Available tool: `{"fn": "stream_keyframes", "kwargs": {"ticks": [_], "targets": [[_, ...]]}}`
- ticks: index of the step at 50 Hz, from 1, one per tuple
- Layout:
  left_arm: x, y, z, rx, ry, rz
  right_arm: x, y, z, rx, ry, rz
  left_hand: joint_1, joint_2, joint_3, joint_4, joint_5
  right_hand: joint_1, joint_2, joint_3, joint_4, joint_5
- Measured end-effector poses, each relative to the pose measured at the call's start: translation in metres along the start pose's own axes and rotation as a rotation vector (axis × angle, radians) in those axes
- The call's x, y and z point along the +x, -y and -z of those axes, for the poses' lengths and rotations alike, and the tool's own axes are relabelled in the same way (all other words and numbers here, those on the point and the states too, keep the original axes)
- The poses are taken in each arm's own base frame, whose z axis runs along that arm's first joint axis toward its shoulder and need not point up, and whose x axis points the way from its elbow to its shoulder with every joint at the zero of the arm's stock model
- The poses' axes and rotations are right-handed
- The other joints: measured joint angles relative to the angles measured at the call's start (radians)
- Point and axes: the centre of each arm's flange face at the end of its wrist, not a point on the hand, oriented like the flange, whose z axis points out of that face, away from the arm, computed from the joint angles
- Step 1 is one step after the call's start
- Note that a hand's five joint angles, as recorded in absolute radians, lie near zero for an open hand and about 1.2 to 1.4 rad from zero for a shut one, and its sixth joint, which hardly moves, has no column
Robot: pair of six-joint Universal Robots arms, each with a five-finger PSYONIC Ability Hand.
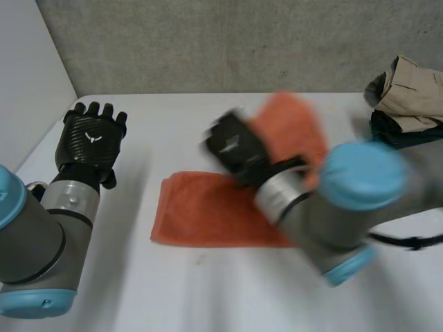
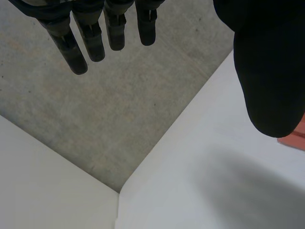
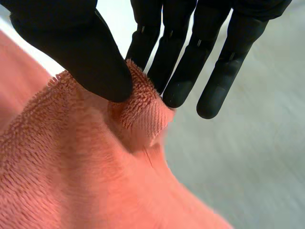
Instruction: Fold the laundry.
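Observation:
An orange towel (image 1: 208,211) lies on the white table (image 1: 173,290) in the middle of the head view. Its right part (image 1: 294,128) is lifted off the table. My right hand (image 1: 235,149) holds that lifted part. In the right wrist view the thumb (image 3: 95,62) pinches a bunched edge of the orange towel (image 3: 138,114) against the fingers (image 3: 181,71). My left hand (image 1: 92,138) is raised at the table's left side, away from the towel, its fingers (image 2: 95,38) straight and holding nothing.
A pile of other clothes, beige (image 1: 415,93) over dark cloth (image 1: 398,131), sits at the table's back right corner. A grey wall (image 1: 242,41) runs behind the table. The table's back left corner (image 2: 119,193) lies beyond my left hand's fingertips.

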Motion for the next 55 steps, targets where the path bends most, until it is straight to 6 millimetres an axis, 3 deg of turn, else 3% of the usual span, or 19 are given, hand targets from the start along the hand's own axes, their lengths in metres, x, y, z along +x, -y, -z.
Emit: {"fn": "stream_keyframes", "kwargs": {"ticks": [5,7,11,13,15,16,21,25,32,35,38,39,40,43,49,51,55], "targets": [[0.0,-0.007,0.004,-0.022,-0.006,-0.004,-0.074,0.018,-0.01,0.122,0.18,0.011,0.0,0.0,0.0,0.0,0.0,0.0,0.0,0.0,0.0,0.0],[0.001,-0.009,0.005,-0.031,-0.009,-0.005,-0.087,0.018,-0.011,0.139,0.213,0.015,0.0,0.0,0.0,0.0,0.0,0.0,-0.005,-0.007,-0.008,-0.003],[0.002,-0.014,0.006,-0.044,-0.014,-0.008,-0.102,0.015,-0.011,0.142,0.243,0.018,0.0,0.0,0.0,0.0,0.0,-0.529,-0.565,-0.559,-0.562,-0.558],[0.002,-0.014,0.005,-0.042,-0.018,-0.009,-0.097,0.015,-0.011,0.122,0.226,0.005,0.0,0.0,0.0,0.0,0.0,-0.808,-0.87,-0.866,-0.87,-0.858],[0.003,-0.013,0.004,-0.036,-0.022,-0.009,-0.089,0.015,-0.01,0.094,0.202,-0.017,0.0,0.0,0.0,0.0,0.0,-0.871,-0.955,-0.961,-0.959,-0.93],[0.003,-0.012,0.004,-0.032,-0.024,-0.009,-0.086,0.015,-0.009,0.084,0.194,-0.026,0.0,0.0,0.0,0.0,0.0,-0.872,-0.962,-0.969,-0.971,-0.938],[0.009,0.003,0.0,0.03,-0.056,-0.001,-0.027,-0.002,0.01,-0.09,0.068,-0.215,0.0,0.0,0.0,0.0,0.0,-0.872,-0.967,-0.982,-0.989,-0.941],[0.021,0.013,0.0,0.071,-0.097,0.01,0.0,-0.024,0.034,-0.228,0.029,-0.36,0.0,0.0,0.0,0.0,0.0,-0.872,-0.967,-0.982,-0.989,-0.941],[0.048,0.024,0.005,0.108,-0.174,0.023,0.007,-0.066,0.07,-0.456,0.03,-0.503,0.0,0.0,0.0,0.0,0.0,-0.864,-0.955,-0.968,-0.975,-0.928],[0.057,0.024,0.007,0.11,-0.198,0.022,0.004,-0.086,0.081,-0.536,0.037,-0.52,0.0,0.0,0.0,0.0,0.0,-0.642,-0.733,-0.75,-0.758,-0.709],[0.062,0.023,0.009,0.108,-0.213,0.02,0.003,-0.1,0.086,-0.586,0.039,-0.518,0.0,0.0,0.0,0.0,0.0,-0.312,-0.387,-0.416,-0.423,-0.397],[0.064,0.023,0.01,0.106,-0.217,0.019,0.004,-0.107,0.088,-0.605,0.034,-0.509,0.0,0.0,0.0,0.0,0.0,-0.135,-0.192,-0.226,-0.231,-0.193],[0.064,0.022,0.011,0.105,-0.221,0.019,0.004,-0.111,0.089,-0.618,0.03,-0.499,0.0,0.0,0.0,0.0,0.0,-0.072,-0.065,-0.097,-0.111,-0.078],[0.064,0.021,0.013,0.101,-0.223,0.017,0.01,-0.118,0.088,-0.638,0.002,-0.455,0.0,0.0,0.0,0.0,0.0,-0.061,-0.022,-0.014,-0.015,-0.021],[0.059,0.022,0.015,0.098,-0.215,0.017,0.028,-0.115,0.075,-0.6,-0.088,-0.327,0.0,0.0,0.0,0.0,0.0,-0.061,-0.022,-0.006,-0.002,-0.021],[0.055,0.023,0.015,0.096,-0.208,0.017,0.032,-0.103,0.068,-0.552,-0.107,-0.275,0.0,0.0,0.0,0.0,0.0,-0.061,-0.022,-0.006,-0.002,-0.02],[0.046,0.023,0.016,0.085,-0.191,0.017,0.023,-0.058,0.047,-0.384,-0.096,-0.141,0.0,0.0,0.0,0.0,0.0,-0.061,-0.022,-0.006,-0.001,-0.003]]}}
